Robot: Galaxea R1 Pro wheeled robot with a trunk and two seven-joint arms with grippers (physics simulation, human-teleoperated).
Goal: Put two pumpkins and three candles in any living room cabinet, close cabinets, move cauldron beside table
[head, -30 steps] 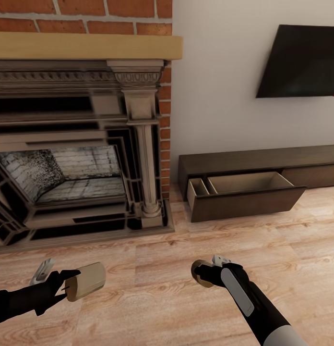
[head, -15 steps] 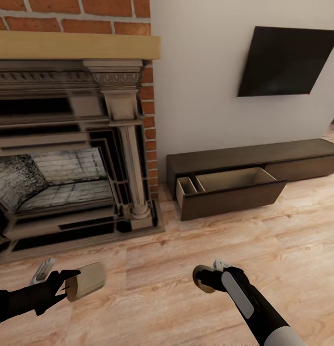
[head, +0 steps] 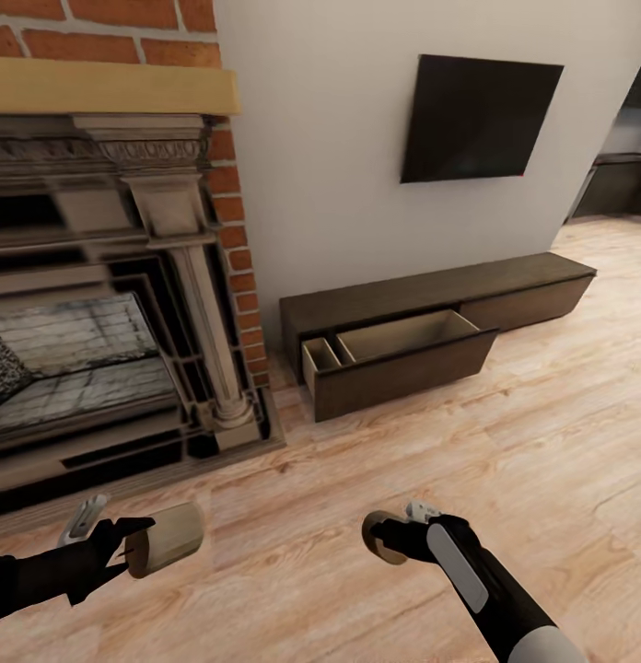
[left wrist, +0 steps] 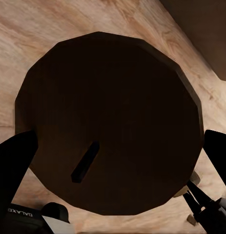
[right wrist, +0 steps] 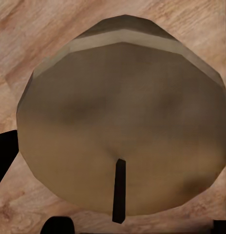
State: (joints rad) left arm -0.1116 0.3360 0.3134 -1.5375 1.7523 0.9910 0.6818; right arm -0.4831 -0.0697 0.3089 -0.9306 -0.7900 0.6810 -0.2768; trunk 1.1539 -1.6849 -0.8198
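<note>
My left gripper is shut on a squat tan candle low at the head view's left, above the wood floor. The left wrist view has that candle's wick end dark and close between the fingers. My right gripper is shut on a second candle; in the right wrist view its tan face and wick fill the space between the fingers. The long dark brown cabinet stands against the white wall ahead, its left drawer pulled out and showing nothing inside.
A brick fireplace with a carved surround and wooden mantel takes up the left. A dark TV hangs above the cabinet. Bare wood floor lies between me and the drawer. A dark unit shows at far right.
The whole head view has swung right: fireplace, cabinet and TV have slid left in the picture. Both grippers keep their candles in the same pose.
</note>
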